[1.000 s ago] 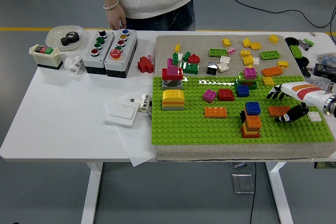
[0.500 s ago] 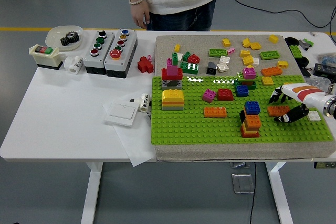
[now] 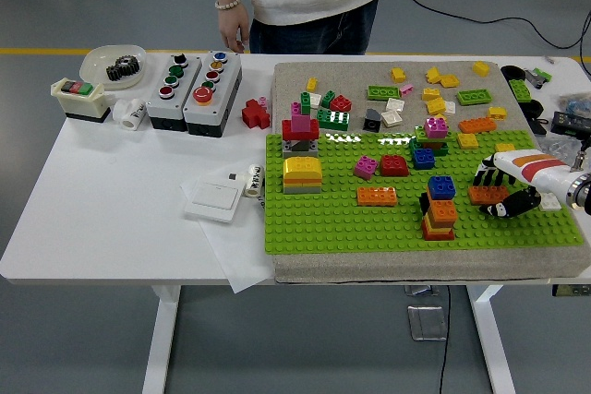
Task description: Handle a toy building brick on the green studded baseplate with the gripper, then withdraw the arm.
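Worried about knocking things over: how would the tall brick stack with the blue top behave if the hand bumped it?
The stack is several bricks tall on a narrow base, so it is probably tip-prone. It looks rigid and light. The right hand is close beside it.

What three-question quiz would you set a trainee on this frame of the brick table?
1. True or false: the right hand has its fingers around the orange brick on the green baseplate.
2. Which colour tops the brick stack near the baseplate's front edge?
A. red
B. blue
C. yellow
3. Fill in: the red cross-shaped piece lies on the white ____, left of the grey mat.

Key
1. True; the black fingers curl at both sides of that brick.
2. B; blue on top, orange below, red at the base.
3. table
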You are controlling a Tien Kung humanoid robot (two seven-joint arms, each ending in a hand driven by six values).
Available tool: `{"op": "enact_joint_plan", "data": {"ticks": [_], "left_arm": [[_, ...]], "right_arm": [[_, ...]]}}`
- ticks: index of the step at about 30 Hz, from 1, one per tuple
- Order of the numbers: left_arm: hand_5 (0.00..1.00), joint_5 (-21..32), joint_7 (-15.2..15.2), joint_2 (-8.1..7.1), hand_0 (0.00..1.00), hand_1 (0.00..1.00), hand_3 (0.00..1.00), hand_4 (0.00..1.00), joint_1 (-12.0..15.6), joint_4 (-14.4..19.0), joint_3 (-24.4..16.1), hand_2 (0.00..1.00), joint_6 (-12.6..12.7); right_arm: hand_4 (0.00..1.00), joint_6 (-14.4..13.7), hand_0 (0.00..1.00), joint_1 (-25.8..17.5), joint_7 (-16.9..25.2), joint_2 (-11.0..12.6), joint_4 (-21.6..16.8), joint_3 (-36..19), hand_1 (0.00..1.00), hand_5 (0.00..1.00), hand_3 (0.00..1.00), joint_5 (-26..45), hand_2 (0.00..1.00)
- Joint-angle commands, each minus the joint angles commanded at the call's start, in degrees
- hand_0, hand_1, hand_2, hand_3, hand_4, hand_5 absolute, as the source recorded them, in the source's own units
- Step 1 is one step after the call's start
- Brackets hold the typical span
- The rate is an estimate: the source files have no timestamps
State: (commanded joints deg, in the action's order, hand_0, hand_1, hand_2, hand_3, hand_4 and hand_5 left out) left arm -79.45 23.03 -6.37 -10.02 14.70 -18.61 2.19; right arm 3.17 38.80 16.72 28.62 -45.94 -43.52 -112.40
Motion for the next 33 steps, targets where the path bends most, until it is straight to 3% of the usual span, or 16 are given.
{"op": "enact_joint_plan", "data": {"ticks": [2, 14, 15, 33], "left_arm": [[0.751, -0.08, 0.01, -0.01, 0.422, 0.461, 0.595, 0.623, 0.03, 0.0, -0.04, 0.517, -0.04], [0.75, 0.18, 0.0, -0.01, 0.422, 0.461, 0.594, 0.623, -0.07, 0.03, 0.18, 0.517, 0.09], [0.75, 0.19, -0.01, 0.0, 0.423, 0.46, 0.594, 0.622, -0.09, 0.03, 0.19, 0.517, 0.1], [0.75, 0.32, -0.02, 0.02, 0.422, 0.462, 0.595, 0.622, -0.3, 0.02, 0.36, 0.517, 0.2]], "right_arm": [[0.78, -0.08, 0.371, -0.05, 0.04, -0.02, -0.04, -0.07, 0.441, 0.272, 0.55, 0.01, 0.522], [0.768, -0.51, 0.345, -0.2, 0.2, 0.27, -0.25, -0.41, 0.429, 0.275, 0.544, 0.49, 0.517], [0.746, -0.52, 0.299, -0.23, 0.2, 0.28, -0.23, -0.42, 0.408, 0.292, 0.53, 0.55, 0.507], [0.723, -1.19, 0.27, -0.44, 0.01, 0.33, 0.11, -0.39, 0.395, 0.344, 0.513, 0.61, 0.494]]}}
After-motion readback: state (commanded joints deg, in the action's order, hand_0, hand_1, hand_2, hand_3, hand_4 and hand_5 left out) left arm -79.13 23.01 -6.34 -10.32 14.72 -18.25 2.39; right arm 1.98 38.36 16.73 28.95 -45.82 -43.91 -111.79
